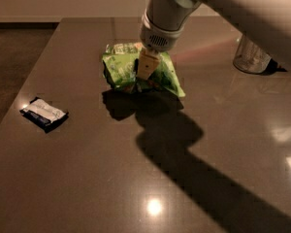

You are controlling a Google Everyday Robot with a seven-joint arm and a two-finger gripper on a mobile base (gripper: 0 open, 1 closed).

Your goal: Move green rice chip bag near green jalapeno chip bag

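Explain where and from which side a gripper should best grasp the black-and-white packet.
Probably from above, pinching across its narrow width: the packet lies flat and oblong on the table. The gripper is farther back, clamped on the green rice chip bag.

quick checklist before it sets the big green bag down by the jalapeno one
1. Grip: gripper shut on the green rice chip bag, above the table's far middle: ok
2. Bag lifted off the table, shadow lies apart below it: ok
3. Near the green jalapeno chip bag, overlapping it in view: ok
4. Gap between the two bags: cannot tell, jalapeno bag partly hidden
5. Black-and-white packet far to the left, out of the way: ok
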